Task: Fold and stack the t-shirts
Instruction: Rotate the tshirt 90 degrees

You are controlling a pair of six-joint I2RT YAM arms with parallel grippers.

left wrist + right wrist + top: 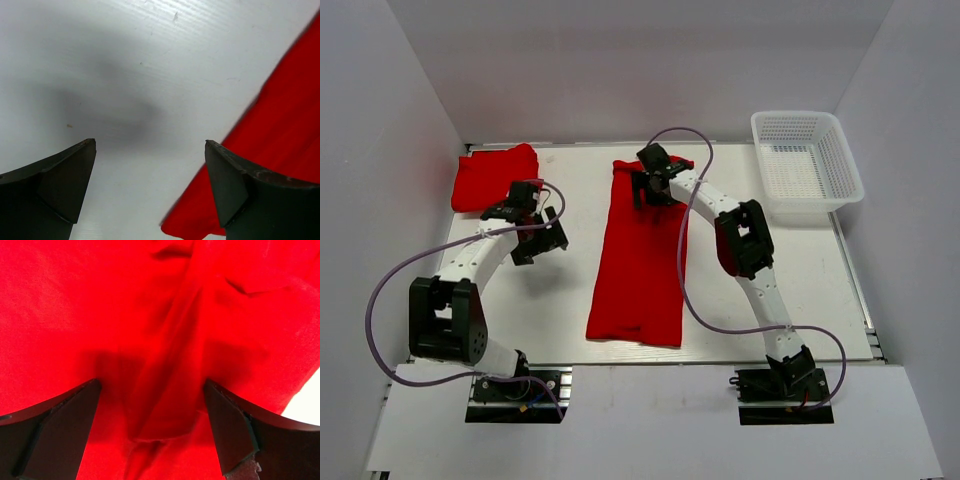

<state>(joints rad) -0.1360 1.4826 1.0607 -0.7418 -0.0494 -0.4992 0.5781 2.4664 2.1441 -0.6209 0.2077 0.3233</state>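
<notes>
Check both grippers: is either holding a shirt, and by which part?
Nothing is held. The left gripper is open over the table; the right gripper is open above the far end of the long t-shirt.

Your top view looks down from behind the near edge over the flat white table (pixel 560 310). Left wrist view faces that tabletop closely; right wrist view hangs close over the long red cloth t-shirt (pixel 150 315), also visible from above.
</notes>
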